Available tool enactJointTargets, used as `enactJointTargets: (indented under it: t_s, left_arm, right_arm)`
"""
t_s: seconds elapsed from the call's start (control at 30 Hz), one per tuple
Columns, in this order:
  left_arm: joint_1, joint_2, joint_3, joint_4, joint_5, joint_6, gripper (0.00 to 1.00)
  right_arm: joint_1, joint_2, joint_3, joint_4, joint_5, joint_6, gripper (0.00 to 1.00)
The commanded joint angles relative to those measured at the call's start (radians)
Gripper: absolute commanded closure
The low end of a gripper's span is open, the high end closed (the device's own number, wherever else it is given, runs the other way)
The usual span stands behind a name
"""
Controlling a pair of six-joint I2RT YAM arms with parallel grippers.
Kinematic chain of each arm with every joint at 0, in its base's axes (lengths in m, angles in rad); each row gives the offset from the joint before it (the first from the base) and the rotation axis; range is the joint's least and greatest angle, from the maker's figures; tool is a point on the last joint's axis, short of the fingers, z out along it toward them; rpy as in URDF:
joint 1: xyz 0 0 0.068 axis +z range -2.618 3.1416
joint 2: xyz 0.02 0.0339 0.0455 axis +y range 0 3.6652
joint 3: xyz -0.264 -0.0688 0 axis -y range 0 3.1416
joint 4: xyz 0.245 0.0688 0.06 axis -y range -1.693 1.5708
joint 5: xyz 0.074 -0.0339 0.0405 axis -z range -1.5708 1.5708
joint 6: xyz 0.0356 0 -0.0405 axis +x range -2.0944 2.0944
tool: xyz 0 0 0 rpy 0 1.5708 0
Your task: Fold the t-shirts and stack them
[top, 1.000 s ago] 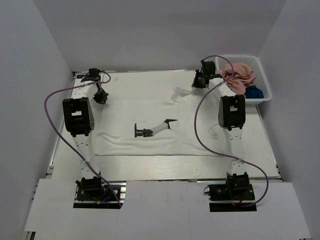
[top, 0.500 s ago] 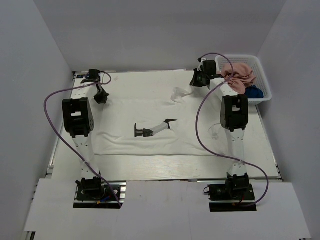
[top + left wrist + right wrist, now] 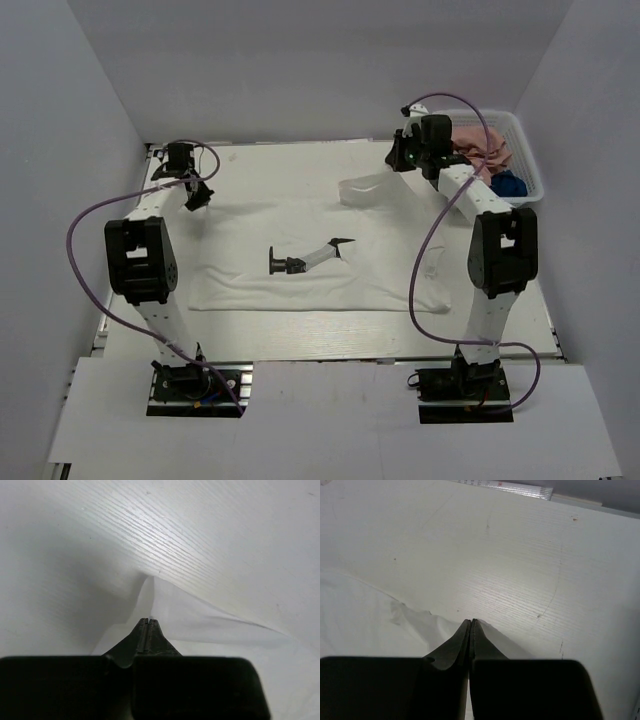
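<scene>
A white t-shirt (image 3: pixel 300 215) with a small black print (image 3: pixel 305 260) lies spread across the table. My left gripper (image 3: pixel 197 197) is shut on its far left corner; in the left wrist view the cloth (image 3: pixel 200 620) peaks up into the closed tips (image 3: pixel 146 621). At the far right corner my right gripper (image 3: pixel 396 163) is shut on the shirt, with a raised fold (image 3: pixel 360 187) trailing from it; the right wrist view shows cloth (image 3: pixel 360 620) running up to the tips (image 3: pixel 471 621). A dusty pink t-shirt (image 3: pixel 480 150) and a navy t-shirt (image 3: pixel 508 185) sit bunched in the basket.
A white lattice basket (image 3: pixel 532 178) stands at the back right corner, just beside the right arm. Purple cables loop from both arms over the table. White walls close in the table on the left, back and right.
The left gripper has closed on the shirt's far left corner. Both arms have swung outward and raised their elbows, and the right gripper has lifted its corner, pulling up a fold.
</scene>
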Motion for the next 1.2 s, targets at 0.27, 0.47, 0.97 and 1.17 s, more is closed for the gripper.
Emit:
enactJointTargets:
  t_s: [0.27, 0.47, 0.97, 1.17]
  left_arm:
    - [-0.009, -0.349, -0.248, 0.217, 0.181, 0.168, 1.0]
    - [-0.009, -0.466, -0.398, 0.208, 0.092, 0.109, 1.0]
    - [-0.009, -0.753, -0.63, 0.177, -0.107, -0.124, 1.0]
    - [-0.009, -0.742, -0.679, 0.13, -0.163, -0.2, 1.0]
  right_arm:
    - [0.002, -0.372, -0.391, 0.12, 0.041, -0.046, 1.0]
    - [-0.002, -0.553, -0.553, 0.108, 0.074, -0.02, 1.0]
    - [-0.001, -0.95, -0.799, -0.066, 0.226, 0.129, 1.0]
    - [-0.002, -0.993, -0.851, -0.13, 0.257, 0.159, 1.0]
